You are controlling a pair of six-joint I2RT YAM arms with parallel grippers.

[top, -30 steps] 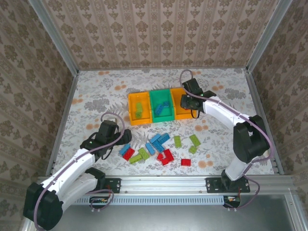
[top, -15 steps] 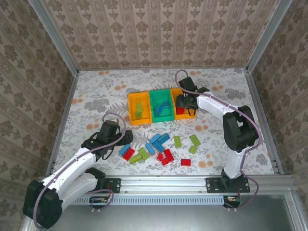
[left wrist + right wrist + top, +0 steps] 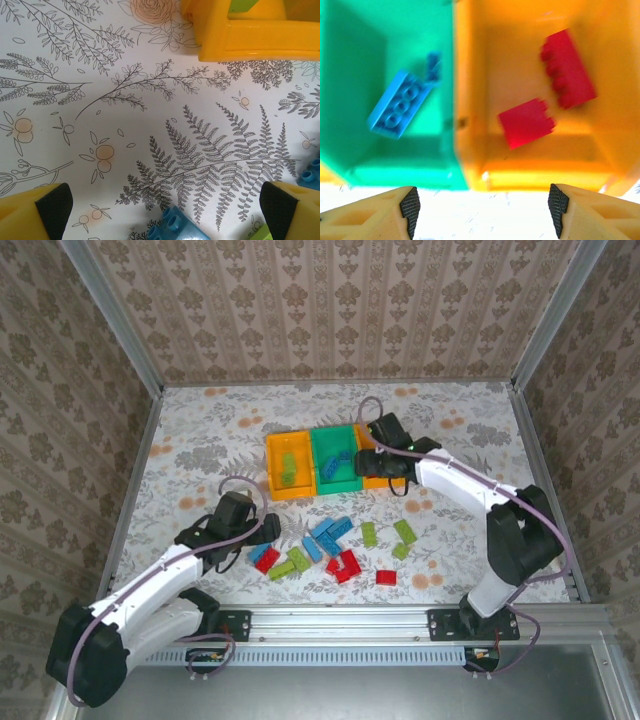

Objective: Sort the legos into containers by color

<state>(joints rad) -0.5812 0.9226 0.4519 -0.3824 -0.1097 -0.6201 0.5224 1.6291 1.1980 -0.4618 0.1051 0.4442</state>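
Note:
Three containers stand in a row: a left orange bin (image 3: 274, 470) holding lime green legos (image 3: 288, 468), a green bin (image 3: 336, 445) with two blue bricks (image 3: 400, 102), and a right orange bin (image 3: 530, 170) with two red bricks (image 3: 567, 67). My right gripper (image 3: 484, 212) hovers open over the near walls of the green and right orange bins, nothing between its fingers. Loose legos lie nearer: blue (image 3: 322, 537), red (image 3: 348, 565), lime green (image 3: 405, 531). My left gripper (image 3: 164, 207) is open low over the cloth, with a blue brick (image 3: 172, 227) between its fingers (image 3: 52, 207).
The left orange bin's near corner (image 3: 240, 35) is just beyond the left gripper. Another blue brick (image 3: 312, 172) lies at that view's right edge. Metal frame rails (image 3: 130, 490) and patterned walls bound the flowered cloth. The right arm (image 3: 470, 490) reaches across the right side.
The right gripper has opened and let a red brick drop into the right orange bin, then drawn back a little toward the near side. The left gripper has crept right toward the loose bricks.

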